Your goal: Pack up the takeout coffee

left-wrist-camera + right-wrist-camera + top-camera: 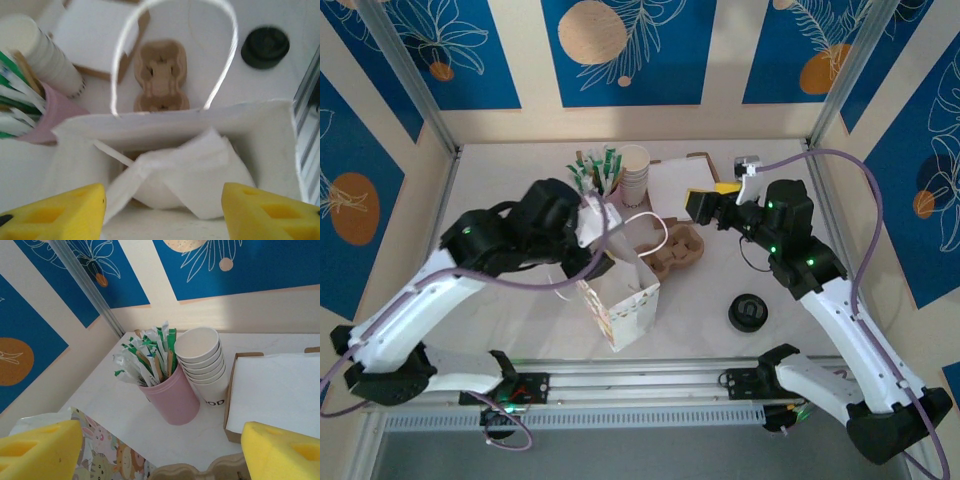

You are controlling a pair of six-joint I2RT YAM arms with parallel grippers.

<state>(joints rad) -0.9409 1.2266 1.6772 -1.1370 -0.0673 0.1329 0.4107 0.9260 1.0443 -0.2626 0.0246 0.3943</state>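
One black lid lower right of top view. Centre: white bag, left gripper above its mouth, fingers spread, empty; napkin inside. You cannot tell whether takeout coffee lies beneath. Farther: pulp carrier; right gripper likewise spread, empty; pink holder; cup stack.

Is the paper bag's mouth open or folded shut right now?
Open. The left wrist view looks down past the rim of the paper bag to a white napkin lying inside.
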